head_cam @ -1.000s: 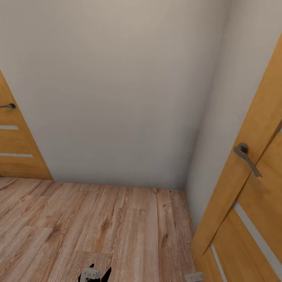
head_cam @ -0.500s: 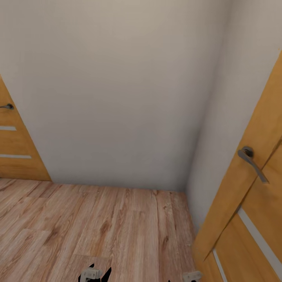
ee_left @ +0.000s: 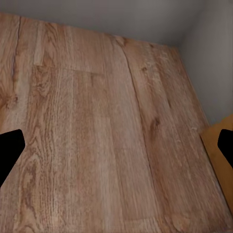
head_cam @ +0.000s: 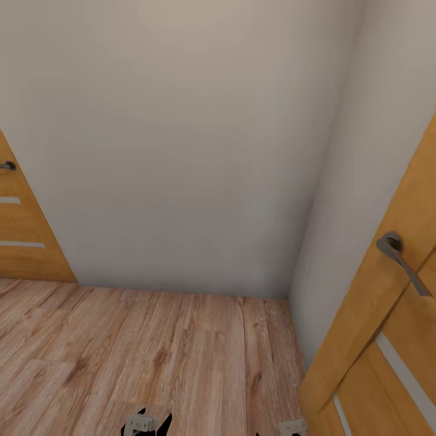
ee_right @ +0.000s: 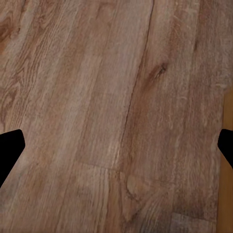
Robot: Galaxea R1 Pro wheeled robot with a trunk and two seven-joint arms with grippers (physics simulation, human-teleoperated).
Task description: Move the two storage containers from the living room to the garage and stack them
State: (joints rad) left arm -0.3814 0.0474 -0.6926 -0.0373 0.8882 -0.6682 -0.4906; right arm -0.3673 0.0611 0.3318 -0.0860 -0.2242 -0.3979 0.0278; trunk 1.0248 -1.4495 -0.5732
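Note:
The two storage containers are out of view, and so is the garage. I face a corner of plain grey-white walls (head_cam: 181,151) over light wood plank flooring (head_cam: 151,357). My left gripper (ee_left: 119,148) hangs open above the planks, its dark fingertips (ee_left: 10,151) wide apart with nothing between them. My right gripper (ee_right: 118,148) is open and empty in the same way, over the same planks. In the head view, small parts of the left gripper (head_cam: 145,422) and the right gripper (head_cam: 292,427) peek in at the lower edge.
An orange wooden door (head_cam: 387,315) with a grey lever handle (head_cam: 399,257) stands close at the right. Another orange door (head_cam: 21,236) with a handle is at the far left. The wall corner (head_cam: 303,266) lies ahead to the right.
The whole head picture has shifted as the camera moved: both doors have slid outward toward the picture's edges and the right handle sits lower. Both grippers stay open.

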